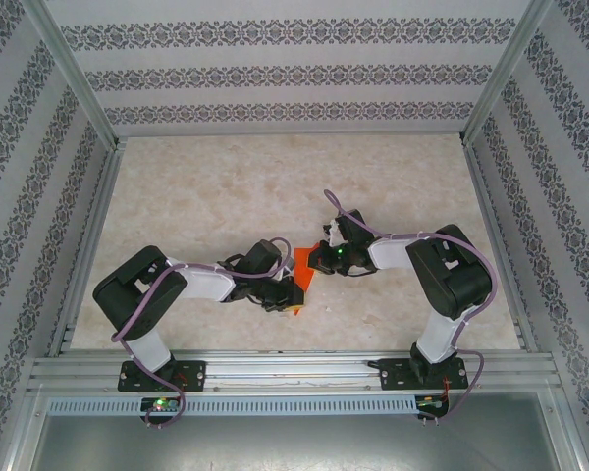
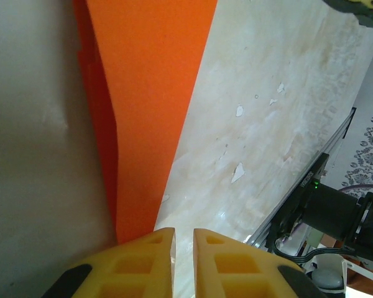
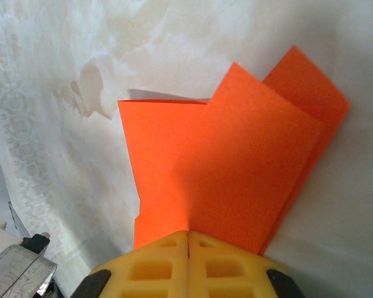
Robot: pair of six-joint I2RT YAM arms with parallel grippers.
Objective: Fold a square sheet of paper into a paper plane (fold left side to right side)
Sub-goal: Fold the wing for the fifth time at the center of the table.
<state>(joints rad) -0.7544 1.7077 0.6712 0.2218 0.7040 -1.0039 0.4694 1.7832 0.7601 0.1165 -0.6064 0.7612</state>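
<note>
Right pincer (image 3: pixel 188 236) pressed closed on the near edge of the orange sheet (image 3: pixel 230 167). The sheet fans out ahead of the tips in overlapping folded layers. Left pincer (image 2: pixel 183 245) narrow, slit bare. Sheet runs ahead from beside one fingertip, along the table (image 2: pixel 267 124).

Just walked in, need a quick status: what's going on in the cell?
Both arms are working one orange sheet on the table. The right gripper is shut on the sheet's edge. The sheet is partly folded, its layers overlapping askew. The left gripper is nearly closed, with the sheet running up to one finger. It isn't gripping the sheet. No plane shape yet.
</note>
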